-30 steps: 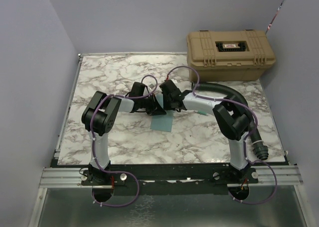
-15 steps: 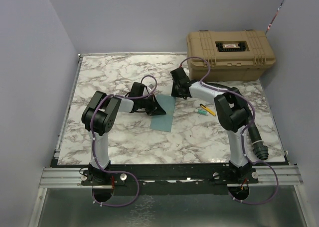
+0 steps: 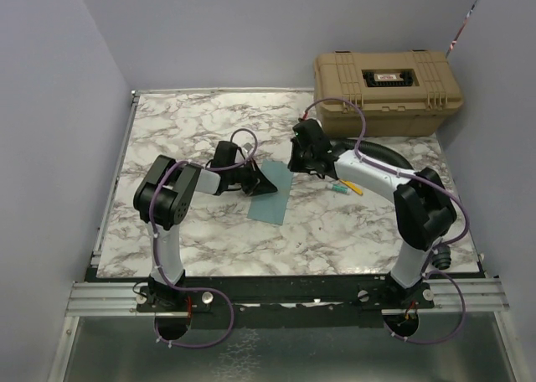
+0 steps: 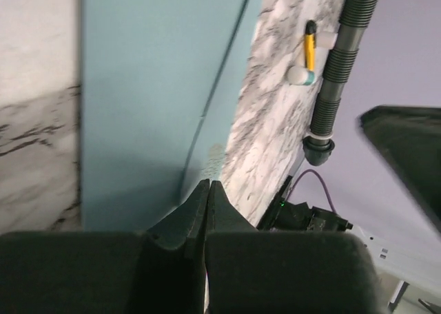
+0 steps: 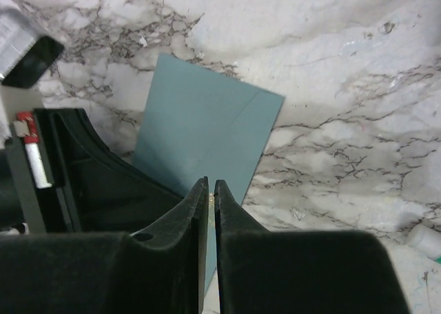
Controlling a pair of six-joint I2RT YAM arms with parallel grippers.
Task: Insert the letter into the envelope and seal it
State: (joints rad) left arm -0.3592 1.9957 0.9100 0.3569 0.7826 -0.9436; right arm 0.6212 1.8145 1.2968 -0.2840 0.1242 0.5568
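The envelope lies flat on the bench, the letter out of view — probably inside. Over its middle the left pincer is pressed together; beyond its far corner the right pincer hangs nearly closed, empty. Sealing wants one even, flat press across it.

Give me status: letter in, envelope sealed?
Done, apparently: no tan letter shows in any view, and the envelope lies flat on the table, flap seemingly folded down. In hand: the left pincer, shut, has its tips over the envelope's middle; the right pincer hangs above it. Left: confirming the seal, which these views cannot show.
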